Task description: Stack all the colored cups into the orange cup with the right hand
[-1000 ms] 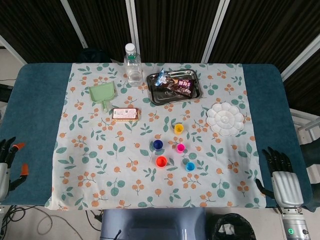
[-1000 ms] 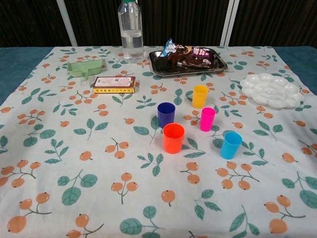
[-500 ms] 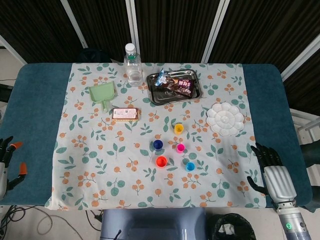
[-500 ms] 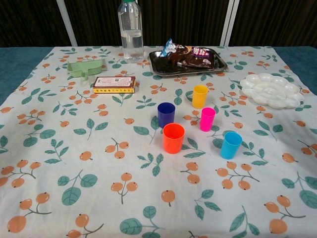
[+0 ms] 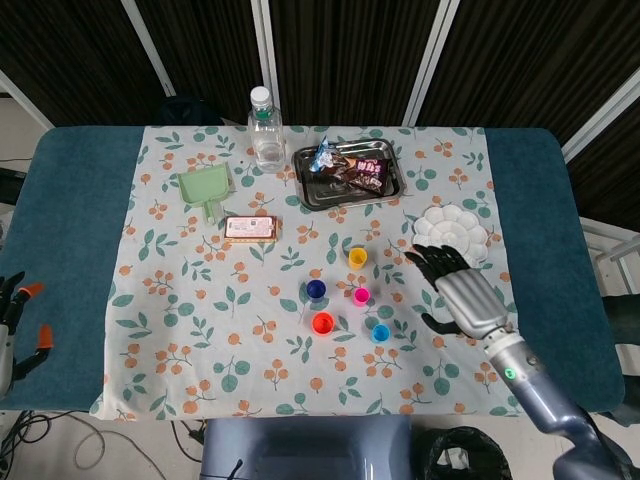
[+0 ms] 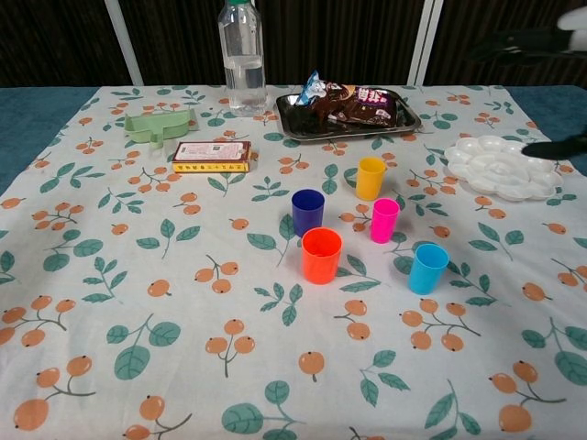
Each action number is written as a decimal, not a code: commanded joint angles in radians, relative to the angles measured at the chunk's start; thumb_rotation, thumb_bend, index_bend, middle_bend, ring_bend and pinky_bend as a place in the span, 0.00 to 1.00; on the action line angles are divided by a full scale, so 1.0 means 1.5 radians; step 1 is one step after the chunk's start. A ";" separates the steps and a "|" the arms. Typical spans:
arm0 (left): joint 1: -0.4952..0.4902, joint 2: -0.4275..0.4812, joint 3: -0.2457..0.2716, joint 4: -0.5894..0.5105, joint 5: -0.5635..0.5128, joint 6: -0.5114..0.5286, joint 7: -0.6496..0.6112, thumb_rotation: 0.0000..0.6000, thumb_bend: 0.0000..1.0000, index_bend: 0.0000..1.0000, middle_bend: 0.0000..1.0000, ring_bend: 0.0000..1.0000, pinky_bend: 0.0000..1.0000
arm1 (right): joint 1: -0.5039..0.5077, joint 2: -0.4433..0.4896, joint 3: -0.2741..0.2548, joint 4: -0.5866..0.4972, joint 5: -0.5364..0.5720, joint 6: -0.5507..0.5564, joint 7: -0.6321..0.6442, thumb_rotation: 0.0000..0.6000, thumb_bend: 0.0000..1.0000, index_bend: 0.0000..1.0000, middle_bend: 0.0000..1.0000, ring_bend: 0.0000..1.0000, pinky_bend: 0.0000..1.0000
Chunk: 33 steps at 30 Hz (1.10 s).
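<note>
1. Progress: nothing stacked. All five cups stand apart and upright near the table's middle.
2. Target: orange cup (image 6: 321,255) sits at the near-left of the cluster, empty as far as both views show.
3. To be moved: dark blue cup (image 6: 307,212) just beyond the orange one; pink cup (image 6: 384,220) to its right; yellow cup (image 6: 371,178) furthest away; light blue cup (image 6: 427,268) near-right. That's four placements left.
4. Right hand (image 5: 462,290) is above the cloth, right of the cups and at the near edge of the white palette (image 5: 452,236). Fingers spread, grasping nothing. Chest view only catches blurred dark fingertips at the top right, so its height over the table is hard to judge.
5. Left hand (image 5: 12,330) is at the far-left frame edge, off the cloth, fingers apart, nothing in it.
6. Likely first pick: pink or light blue, being nearest the right hand.
</note>
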 commanded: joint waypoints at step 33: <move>-0.002 -0.001 -0.006 0.006 -0.023 -0.015 -0.023 1.00 0.46 0.21 0.06 0.00 0.05 | 0.414 -0.392 0.011 0.211 0.541 0.071 -0.328 1.00 0.39 0.29 0.00 0.00 0.00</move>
